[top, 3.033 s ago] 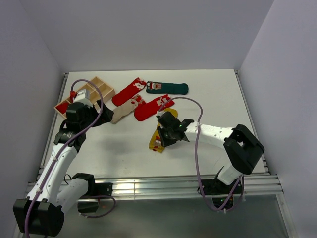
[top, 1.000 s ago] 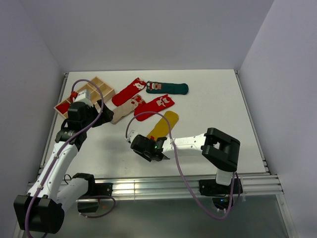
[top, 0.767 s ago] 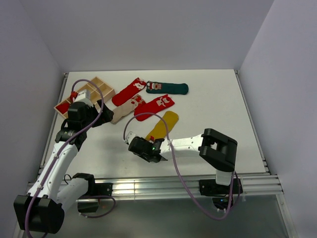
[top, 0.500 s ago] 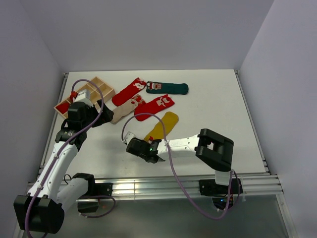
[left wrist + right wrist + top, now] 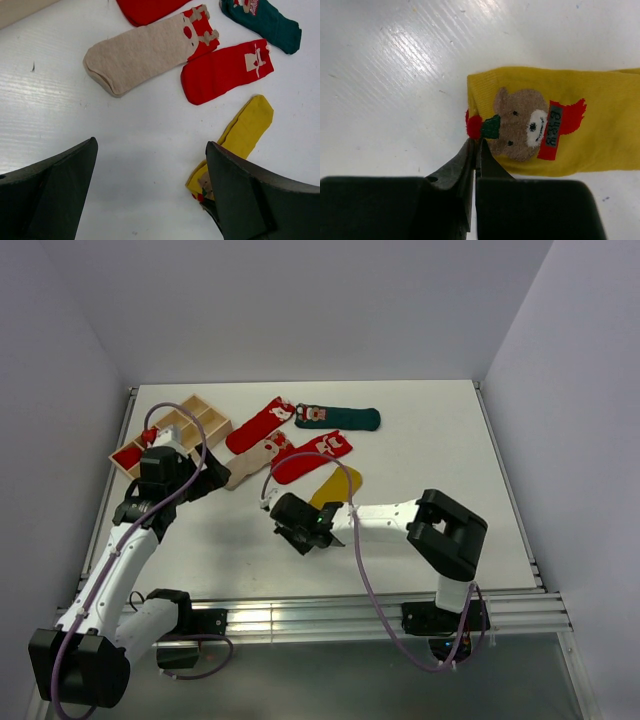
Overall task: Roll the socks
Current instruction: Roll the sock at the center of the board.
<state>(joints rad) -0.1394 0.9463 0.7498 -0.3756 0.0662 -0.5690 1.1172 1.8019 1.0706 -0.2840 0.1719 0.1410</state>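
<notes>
Touching the cuff of the yellow sock (image 5: 600,130), flat on the table (image 5: 430,430), the right gripper (image 5: 476,142) is closed; a pinch cannot be confirmed. The left gripper (image 5: 151,144) hangs wide open near the beige sock (image 5: 145,55).

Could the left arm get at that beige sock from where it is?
Probably yes. The left gripper hangs open just short of the beige sock, with only table between them; the right gripper, shut on the yellow sock, is out of the way.

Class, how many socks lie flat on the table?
5: one red sock, dark green sock, beige sock, second red sock, all far; yellow sock nearer. The box may hide more.
</notes>
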